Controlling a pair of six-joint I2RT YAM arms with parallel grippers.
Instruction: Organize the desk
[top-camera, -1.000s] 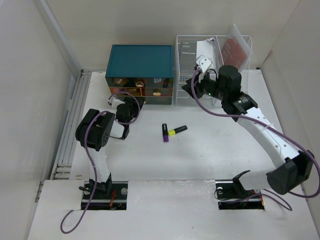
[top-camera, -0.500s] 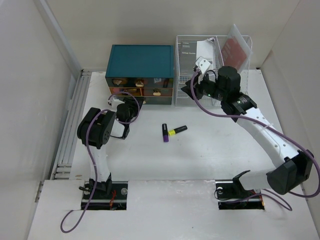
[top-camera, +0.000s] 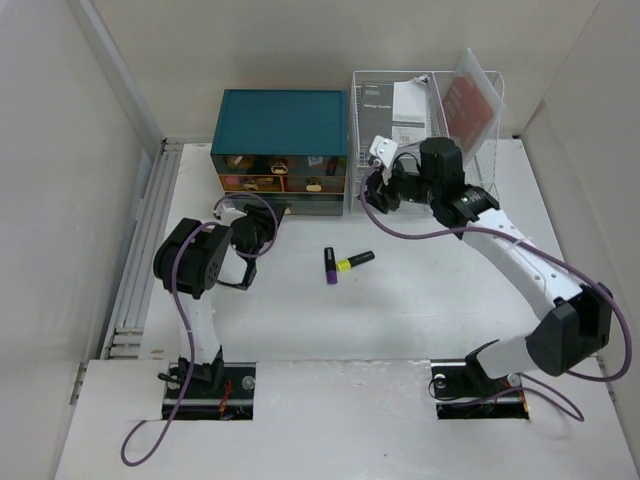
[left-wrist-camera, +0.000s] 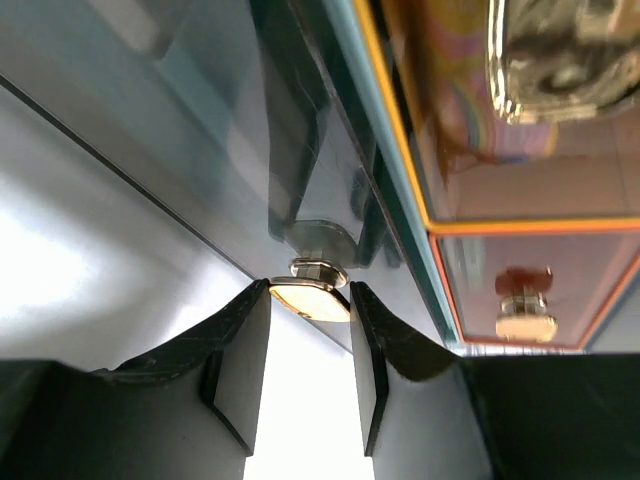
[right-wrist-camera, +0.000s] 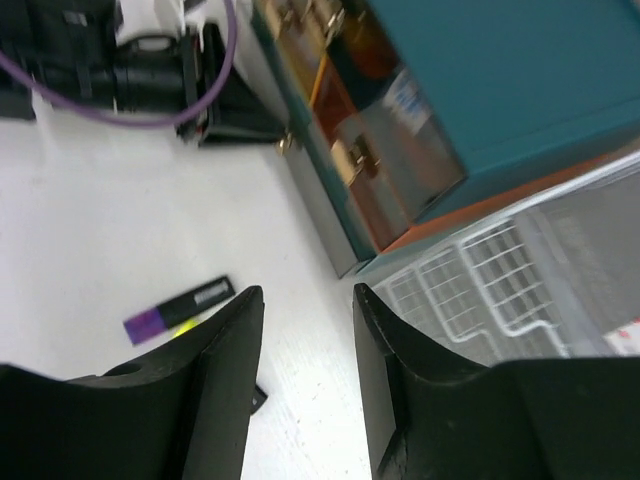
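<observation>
The white desk (top-camera: 400, 310) holds a teal drawer box (top-camera: 282, 125) at the back. My left gripper (top-camera: 266, 212) is at the box's bottom drawer. In the left wrist view the gripper (left-wrist-camera: 308, 290) is shut on that drawer's gold knob (left-wrist-camera: 312, 303). My right gripper (top-camera: 371, 192) is open and empty, and hovers over the desk in front of the gap between the box and the white wire rack (top-camera: 400, 110). In the right wrist view the gripper (right-wrist-camera: 305, 300) has only bare desk (right-wrist-camera: 100, 220) between its fingers.
A purple highlighter (top-camera: 329, 265) and a yellow one (top-camera: 354, 261) lie mid-desk; the purple one shows in the right wrist view (right-wrist-camera: 180, 308). The rack holds papers and a red folder (top-camera: 470, 100). Walls close in left, back and right.
My right gripper has moved down a little, staying near the front of the wire rack. My left gripper has stayed at the bottom drawer, shifting only slightly.
</observation>
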